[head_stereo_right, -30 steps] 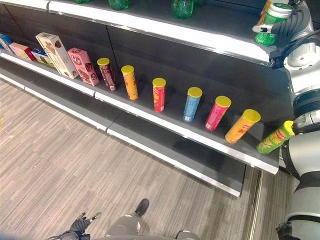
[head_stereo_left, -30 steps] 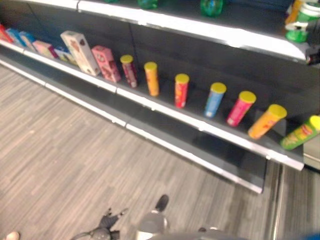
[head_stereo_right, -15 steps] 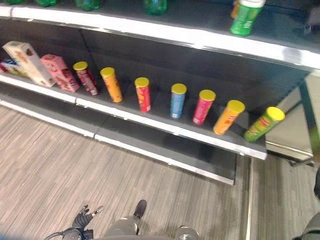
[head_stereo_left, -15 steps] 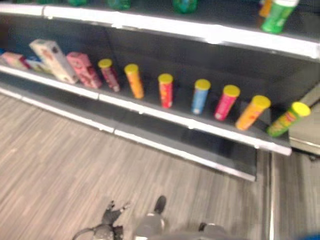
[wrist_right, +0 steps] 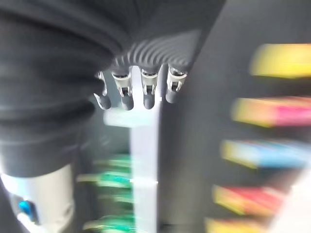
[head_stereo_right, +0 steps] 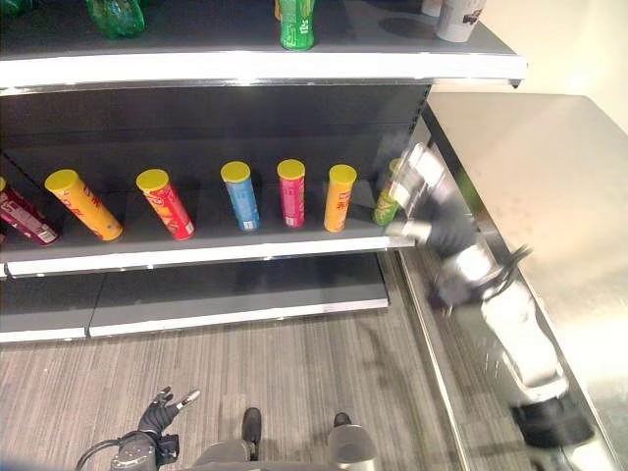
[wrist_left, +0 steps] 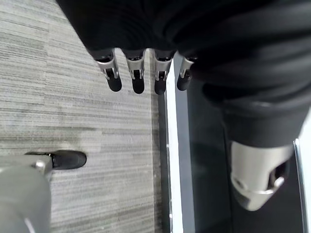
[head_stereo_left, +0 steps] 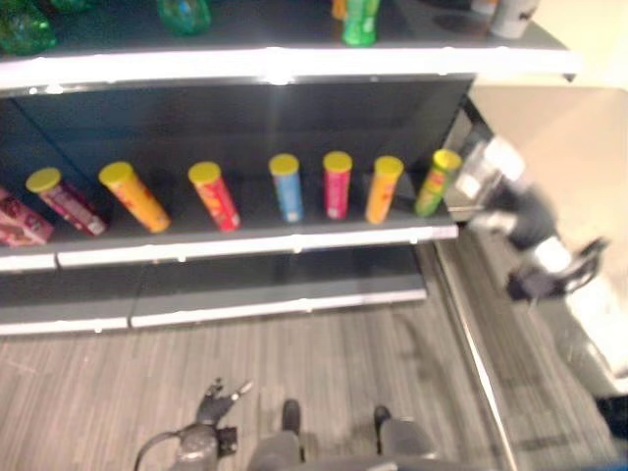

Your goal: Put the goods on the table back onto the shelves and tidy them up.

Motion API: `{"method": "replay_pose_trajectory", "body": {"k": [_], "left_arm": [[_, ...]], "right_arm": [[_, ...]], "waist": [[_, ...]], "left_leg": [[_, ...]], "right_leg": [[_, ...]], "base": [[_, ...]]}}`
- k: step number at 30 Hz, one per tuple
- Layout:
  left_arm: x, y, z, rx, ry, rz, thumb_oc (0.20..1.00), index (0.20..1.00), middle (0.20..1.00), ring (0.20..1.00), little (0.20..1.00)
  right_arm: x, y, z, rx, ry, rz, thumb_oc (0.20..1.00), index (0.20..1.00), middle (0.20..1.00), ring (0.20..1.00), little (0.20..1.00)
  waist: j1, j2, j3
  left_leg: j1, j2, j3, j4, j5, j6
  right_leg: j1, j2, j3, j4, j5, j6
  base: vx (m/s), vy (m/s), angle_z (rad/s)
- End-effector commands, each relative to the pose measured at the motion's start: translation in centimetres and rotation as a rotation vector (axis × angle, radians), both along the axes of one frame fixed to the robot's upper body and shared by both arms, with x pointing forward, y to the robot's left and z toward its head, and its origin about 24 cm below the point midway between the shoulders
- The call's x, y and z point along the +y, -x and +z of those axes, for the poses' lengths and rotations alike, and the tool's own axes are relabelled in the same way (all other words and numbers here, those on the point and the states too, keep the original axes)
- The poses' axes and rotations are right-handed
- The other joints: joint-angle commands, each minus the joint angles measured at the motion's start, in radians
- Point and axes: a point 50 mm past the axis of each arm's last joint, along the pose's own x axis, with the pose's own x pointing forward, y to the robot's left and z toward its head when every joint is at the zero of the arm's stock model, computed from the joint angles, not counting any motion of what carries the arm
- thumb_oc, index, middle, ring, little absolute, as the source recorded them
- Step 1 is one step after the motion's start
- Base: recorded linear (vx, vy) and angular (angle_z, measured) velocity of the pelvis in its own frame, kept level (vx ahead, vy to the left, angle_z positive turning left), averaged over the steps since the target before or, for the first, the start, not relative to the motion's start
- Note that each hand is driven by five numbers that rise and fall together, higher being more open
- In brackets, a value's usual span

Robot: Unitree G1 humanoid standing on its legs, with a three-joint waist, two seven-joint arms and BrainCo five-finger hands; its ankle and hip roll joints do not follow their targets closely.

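The shelving unit [head_stereo_right: 255, 67] spans the upper half of the head views, with a steel table [head_stereo_right: 549, 177] at the right edge, its top bare where it shows. On the middle shelf [head_stereo_right: 196, 253] stands a row of yellow-lidded tubes, all upright: from the left of the frame a dark red tube [head_stereo_right: 22, 214], an orange tube [head_stereo_right: 86, 206], a red tube [head_stereo_right: 167, 204], a blue tube [head_stereo_right: 240, 196], a pink tube [head_stereo_right: 291, 193], an orange-yellow tube [head_stereo_right: 339, 197] and, at the right end of the shelf, a green tube [head_stereo_right: 387, 206]. On the top shelf a green bottle [head_stereo_right: 297, 24] stands at upper centre, with more green bottles [head_stereo_right: 116, 16] at upper left and a pale cup [head_stereo_right: 458, 18] at upper right. The lower shelf [head_stereo_right: 235, 294] lies just above the grey striped floor [head_stereo_right: 294, 373]. The right hand [head_stereo_right: 417, 182] shows blurred at centre right of the right eye view, beside the green tube at the shelf end; whether it touches the tube cannot be told. In its wrist view the right hand's fingers [wrist_right: 148, 92] hang straight in a row, spread and holding nothing, with blurred tubes past them. The left hand [head_stereo_right: 157, 417] hangs low at the bottom left of the frame over the floor; its wrist view shows the fingers [wrist_left: 137, 80] straight, side by side, empty, above the floor and a shelf edge.
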Motion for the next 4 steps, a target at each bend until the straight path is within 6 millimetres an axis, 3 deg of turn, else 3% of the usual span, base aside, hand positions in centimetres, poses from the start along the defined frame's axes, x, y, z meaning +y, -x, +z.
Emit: {"method": "replay_pose_trajectory", "body": {"k": [1,2,4], "left_arm": [[1.1,-0.9,0.7,-0.031,-0.053,-0.062,1.0,1.0,1.0,1.0,1.0],[0.8,-1.0,0.6,-0.025,-0.05,-0.077,1.0,1.0,1.0,1.0,1.0],[0.5,-1.0,0.3,-0.003,-0.052,-0.093,1.0,1.0,1.0,1.0,1.0]], "right_arm": [[-1.0,0.0,-3.6,0.1,0.229,-0.039,1.0,1.0,1.0,1.0,1.0],[-1.6,0.4,-7.0,0.207,0.329,-0.099,1.0,1.0,1.0,1.0,1.0],[-2.0,1.3,-11.6,0.376,0.374,-0.209,1.0,1.0,1.0,1.0,1.0]], "waist": [[-0.001,0.002,0.004],[0.001,0.005,0.01],[0.006,0.004,0.006]], "left_leg": [[0.066,0.064,0.026,0.165,-0.275,-0.05],[0.07,0.064,0.023,0.168,-0.279,-0.05],[0.071,0.061,0.023,0.164,-0.277,-0.046]], "right_leg": [[-0.097,-0.02,-0.015,0.006,0.045,0.048],[-0.092,-0.019,-0.017,0.006,0.042,0.047],[-0.088,-0.022,-0.02,0.001,0.045,0.045]], "base": [[-0.01,0.002,-0.17],[-0.02,-0.001,-0.22],[0.0,-0.012,-0.15]]}}
